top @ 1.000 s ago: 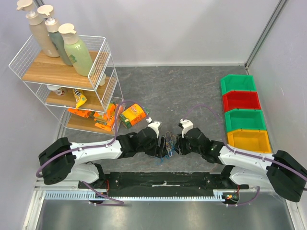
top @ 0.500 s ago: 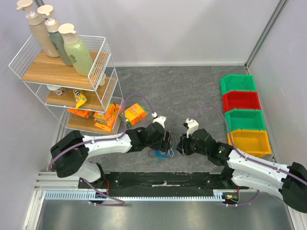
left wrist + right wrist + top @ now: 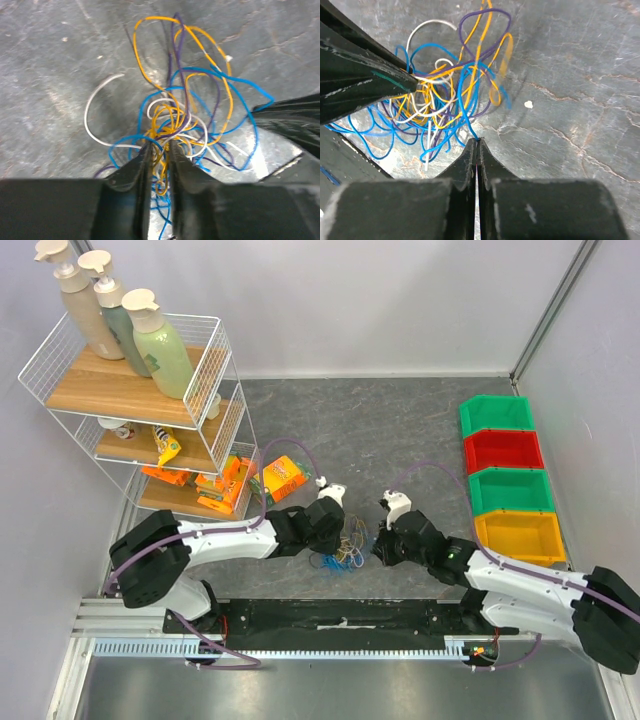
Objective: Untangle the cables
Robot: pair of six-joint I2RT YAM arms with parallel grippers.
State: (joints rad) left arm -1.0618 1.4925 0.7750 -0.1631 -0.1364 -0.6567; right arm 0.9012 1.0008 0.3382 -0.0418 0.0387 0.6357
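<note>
A: What's different from a second ago?

B: Both sets of jaws have come in. The left end effector [image 3: 160,167] stood wide a moment back; now its fingers are nearly together, with yellow and blue loops from the core of the cables [image 3: 340,556] pinched between them.

A: And the other?

B: The right end effector [image 3: 476,150] has closed fully, and a single blue strand [image 3: 471,129] runs into its tips.

A: Where's the bundle?

B: On the tabletop [image 3: 400,440] at the near edge, about midway left to right, between the two arms. It's still one knot of blue, yellow, white and purple.

A: So what does it mean?

B: I'd judge the grips are set: left anchors the clump while right draws the blue one out to the right. Nothing is separated yet.
</note>
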